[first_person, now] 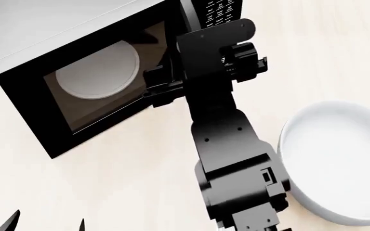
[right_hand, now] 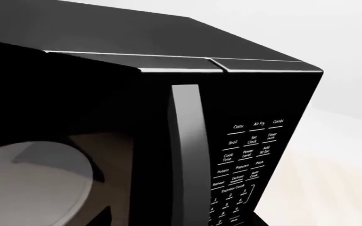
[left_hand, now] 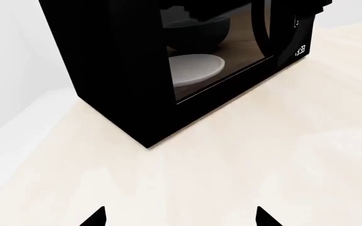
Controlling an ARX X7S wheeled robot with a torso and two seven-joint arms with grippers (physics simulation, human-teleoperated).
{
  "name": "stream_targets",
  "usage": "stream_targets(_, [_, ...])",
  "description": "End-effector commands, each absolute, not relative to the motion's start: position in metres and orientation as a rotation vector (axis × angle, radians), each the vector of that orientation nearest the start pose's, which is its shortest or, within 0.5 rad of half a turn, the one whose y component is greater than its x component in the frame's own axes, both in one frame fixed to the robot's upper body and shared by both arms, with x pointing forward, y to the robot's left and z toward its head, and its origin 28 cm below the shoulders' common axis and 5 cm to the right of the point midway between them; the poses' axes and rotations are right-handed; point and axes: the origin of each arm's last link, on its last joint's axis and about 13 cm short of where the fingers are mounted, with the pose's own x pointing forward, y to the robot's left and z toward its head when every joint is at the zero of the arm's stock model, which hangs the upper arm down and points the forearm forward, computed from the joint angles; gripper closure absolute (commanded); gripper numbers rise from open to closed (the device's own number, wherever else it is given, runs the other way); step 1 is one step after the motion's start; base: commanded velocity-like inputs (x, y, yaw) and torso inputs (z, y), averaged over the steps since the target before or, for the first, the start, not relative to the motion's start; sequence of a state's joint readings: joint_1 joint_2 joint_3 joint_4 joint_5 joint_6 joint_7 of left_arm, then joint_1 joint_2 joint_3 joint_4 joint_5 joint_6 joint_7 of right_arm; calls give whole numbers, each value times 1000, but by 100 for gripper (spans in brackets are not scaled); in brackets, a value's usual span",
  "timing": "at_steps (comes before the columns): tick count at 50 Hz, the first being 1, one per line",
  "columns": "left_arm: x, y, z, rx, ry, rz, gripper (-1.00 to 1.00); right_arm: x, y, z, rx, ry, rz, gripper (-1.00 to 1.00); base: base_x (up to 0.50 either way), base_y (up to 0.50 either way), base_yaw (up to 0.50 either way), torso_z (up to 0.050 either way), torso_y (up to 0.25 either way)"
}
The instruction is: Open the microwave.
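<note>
The black microwave (first_person: 75, 82) with a grey top stands at the far left of the table. Its white turntable plate (first_person: 98, 70) shows through the tinted door, which looks shut. My right gripper (first_person: 158, 85) is at the door's right edge. In the right wrist view the right gripper (right_hand: 182, 219) is open, with its fingertips on either side of the vertical handle (right_hand: 185, 150), next to the keypad (right_hand: 247, 160). My left gripper (left_hand: 181, 220) is open and empty over the table, well short of the microwave (left_hand: 124, 80). It also shows low in the head view (first_person: 44, 224).
A large white bowl (first_person: 339, 159) sits on the pale wooden table (first_person: 127, 183) to the right of my right arm (first_person: 230, 159). A white wall (left_hand: 11, 56) stands beside and behind the microwave.
</note>
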State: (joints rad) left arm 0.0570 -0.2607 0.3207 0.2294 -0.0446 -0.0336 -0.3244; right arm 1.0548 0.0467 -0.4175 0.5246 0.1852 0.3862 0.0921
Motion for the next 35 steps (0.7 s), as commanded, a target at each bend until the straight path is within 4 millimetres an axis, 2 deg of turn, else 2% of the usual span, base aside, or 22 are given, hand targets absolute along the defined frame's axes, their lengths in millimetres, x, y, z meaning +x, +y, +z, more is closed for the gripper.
stream_targets(1, [188, 196, 38, 154, -114, -31, -100, 401, -48, 199, -204, -96, 169, -100, 0, 0, 0, 0, 0])
stream_targets(22, [189, 197, 39, 153, -113, -30, -100, 408, -46, 198, -229, -94, 162, -100, 0, 0, 0, 0, 0])
stream_targets(23, [189, 197, 39, 153, -113, -30, -100, 408, -46, 197, -229, -95, 158, 100, 0, 0, 0, 0, 0])
stream_targets(35, [188, 197, 40, 153, -115, -31, -100, 399, -49, 190, -220, -102, 162, 100, 0, 0, 0, 0, 0])
